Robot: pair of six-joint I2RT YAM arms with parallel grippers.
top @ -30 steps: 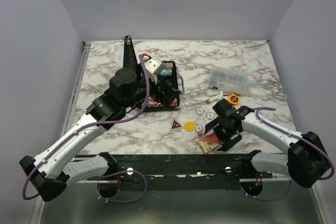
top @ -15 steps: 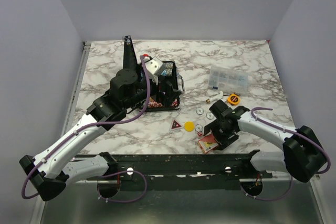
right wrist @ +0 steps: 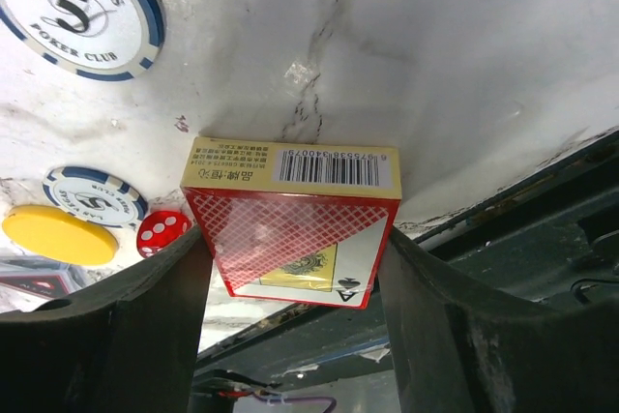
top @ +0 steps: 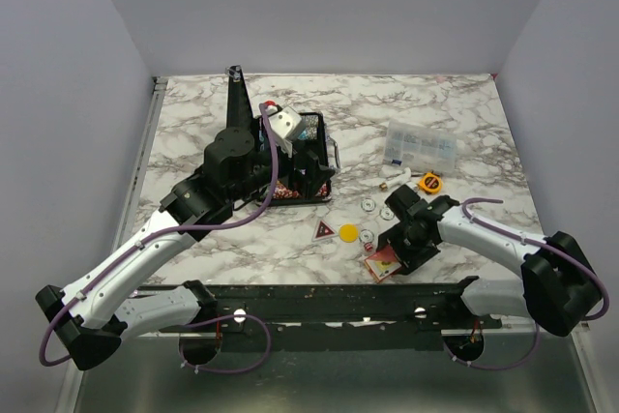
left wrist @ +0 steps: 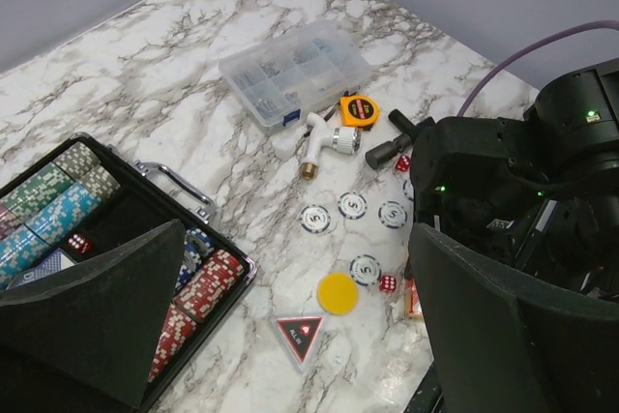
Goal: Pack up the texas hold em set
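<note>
The black hinged case lies open at centre left, with rows of chips and red chips inside. My left gripper hovers over it, open and empty. On the marble lie the red triangle, the yellow disc, several white poker chips and a red die. The red card box sits by the table's front edge. My right gripper is over it, and its fingers press both sides of the box.
The clear compartment box stands at the back right. The yellow tape measure, a white pipe fitting and a black tool lie before it. The metal front rail runs just below the card box.
My right gripper has closed on the red card box and now has it between its fingers. The left arm has barely moved.
</note>
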